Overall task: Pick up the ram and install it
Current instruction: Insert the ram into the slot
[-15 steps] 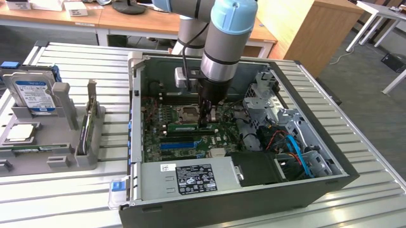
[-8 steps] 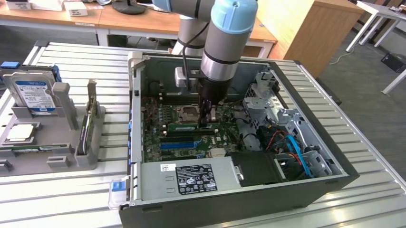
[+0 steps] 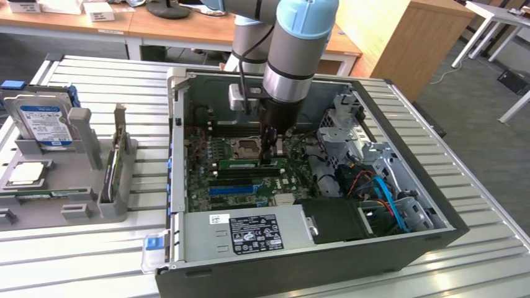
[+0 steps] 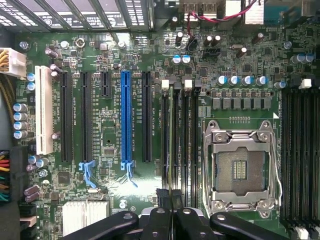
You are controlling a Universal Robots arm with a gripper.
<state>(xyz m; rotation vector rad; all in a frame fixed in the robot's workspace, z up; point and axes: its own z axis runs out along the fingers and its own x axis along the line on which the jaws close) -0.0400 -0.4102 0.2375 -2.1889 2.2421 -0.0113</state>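
The slatted metal table carried two things: an open computer case that took most of its surface, and a grey holder fixture near the table's edge on the exterior view's left. The robot arm came down from above into the case. Inside the case, a silver power supply lay along the wall nearest to the exterior camera, drive cages with blue cables filled the side on the exterior view's right, and the green motherboard covered the floor. The fixture held a hard drive standing upright and a square processor chip lying flat, with a thin card on edge beside them. On the motherboard, the empty CPU socket sat between two groups of black memory slots, and a long blue slot connector ran parallel to them, further from the socket. The gripper was low over the slots just beside the socket, with its jaws almost fully closed and pinching the upper edge of the ram. The ram stood on its edge along one of these slots, and the wrist view saw it only as a thin line. As I judged it, the picking up was finished and the ram was already lined up with its slot. I could not tell whether it was pressed fully down or whether the latches at the ends of the slot had closed.
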